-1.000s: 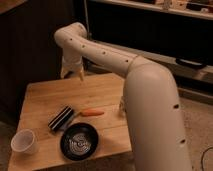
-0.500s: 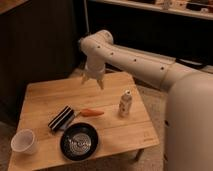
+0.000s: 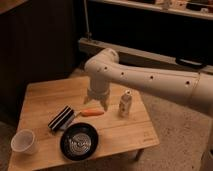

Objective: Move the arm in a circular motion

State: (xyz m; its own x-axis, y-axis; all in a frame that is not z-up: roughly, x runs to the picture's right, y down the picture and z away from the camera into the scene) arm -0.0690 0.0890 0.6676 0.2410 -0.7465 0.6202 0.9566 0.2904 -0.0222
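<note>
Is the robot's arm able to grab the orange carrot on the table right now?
Probably yes. The gripper hangs well above the carrot, with nothing between them. The white bottle stands off to the side and the black bowl sits nearer the front, so neither looks in the way.

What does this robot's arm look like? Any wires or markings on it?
The arm is a thick, smooth, cream-white tube with a rounded elbow and a row of small dark holes along its side. No loose cables or lettering show. It narrows to a small pale gripper, which hangs over the wooden table, well above an orange carrot.
</note>
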